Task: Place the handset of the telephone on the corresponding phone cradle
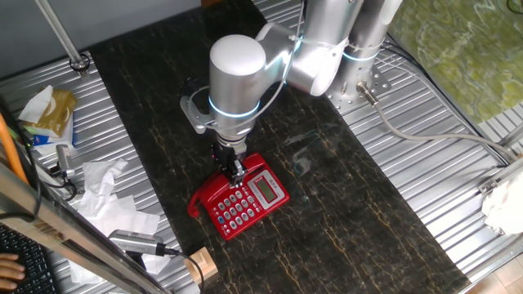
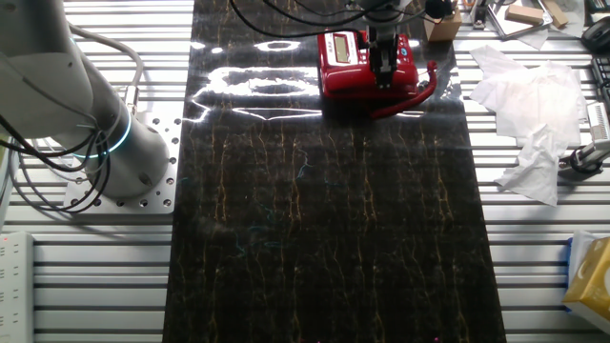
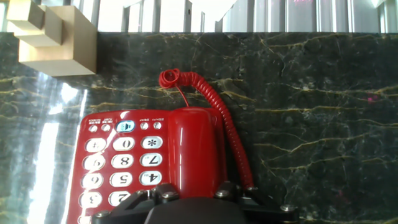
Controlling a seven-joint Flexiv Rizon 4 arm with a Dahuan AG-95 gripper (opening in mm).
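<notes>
Arm is straight over the telephone, gripper pointing down onto it. The jaws: cannot tell if wide, narrow or holding anything. In the hand view only the black gripper body shows at the bottom, and in both fixed views the fingers blur into the phone.

Handset lies in the phone cradle, lengthwise along the side of the base, just beside the keypad. It looks seated flat, not tilted. In the other fixed view the handset is partly hidden by the gripper.

Coiled red cord runs along the outer side of the handset on the desk and curls into a loop past the handset's end.

The telephone sits near one long edge of the dark marble desk. Wooden blocks stand at that edge, apart from the phone. Crumpled white paper lies on the metal surface beyond the long edge.
</notes>
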